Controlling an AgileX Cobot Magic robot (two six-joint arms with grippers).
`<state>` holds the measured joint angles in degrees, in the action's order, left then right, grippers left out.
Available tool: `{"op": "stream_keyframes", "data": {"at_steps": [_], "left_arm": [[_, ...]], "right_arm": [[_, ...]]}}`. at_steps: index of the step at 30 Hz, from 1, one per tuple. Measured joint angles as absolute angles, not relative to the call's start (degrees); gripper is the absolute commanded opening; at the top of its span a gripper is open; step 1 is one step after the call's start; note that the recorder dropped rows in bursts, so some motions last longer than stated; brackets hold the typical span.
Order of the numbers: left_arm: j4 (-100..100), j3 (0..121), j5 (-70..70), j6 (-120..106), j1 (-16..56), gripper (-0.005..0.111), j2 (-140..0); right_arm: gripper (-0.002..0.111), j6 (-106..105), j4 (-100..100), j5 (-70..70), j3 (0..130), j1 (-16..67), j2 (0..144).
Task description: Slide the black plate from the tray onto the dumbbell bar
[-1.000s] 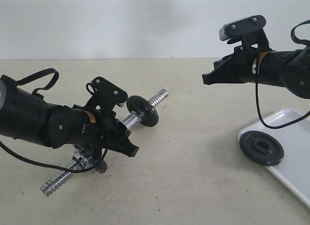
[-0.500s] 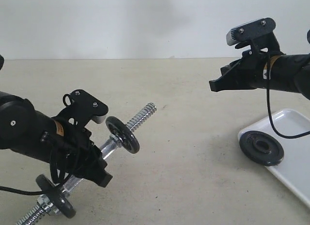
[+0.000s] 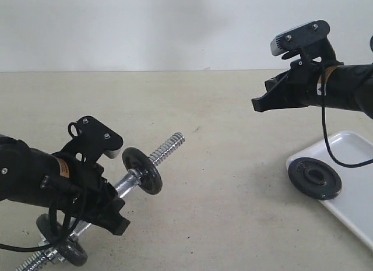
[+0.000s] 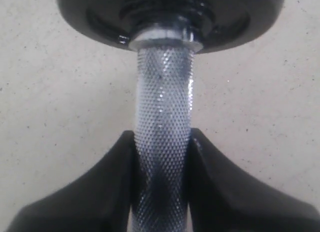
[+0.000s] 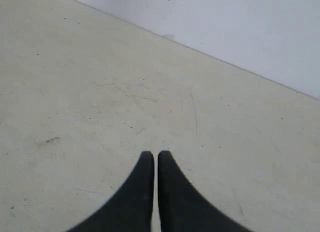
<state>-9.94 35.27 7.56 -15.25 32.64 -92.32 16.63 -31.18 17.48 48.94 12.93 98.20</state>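
Nearest, the left gripper (image 4: 161,136) clamps the knurled shaft of the dumbbell bar (image 3: 129,179), which is tilted over a beige, speckled tabletop (image 3: 221,224). Further right, the black plate (image 3: 302,179) lies at the corner of the tray (image 3: 355,192). The right gripper (image 5: 155,156) hovers pinched together, empty. Behind stands a plain white wall (image 3: 175,26).

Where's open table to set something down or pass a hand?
Widest bare stretch: the beige tabletop between the chrome threaded dumbbell bar and the shallow white rectangular tray. The far strip along the wall is bare too. Crowded: near left, where the left tool grips the bar; the round black cast-iron plate fills the tray's left end.
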Motion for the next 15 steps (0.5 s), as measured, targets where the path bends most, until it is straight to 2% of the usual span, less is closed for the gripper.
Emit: {"op": "stream_keyframes", "data": {"at_steps": [15], "left_arm": [[-8.2,30.1,-1.0,-14.7,32.6,0.004,-92.3]], "right_arm": [[0.001,16.5,-31.6,16.5,48.9,12.9,95.8]]}}
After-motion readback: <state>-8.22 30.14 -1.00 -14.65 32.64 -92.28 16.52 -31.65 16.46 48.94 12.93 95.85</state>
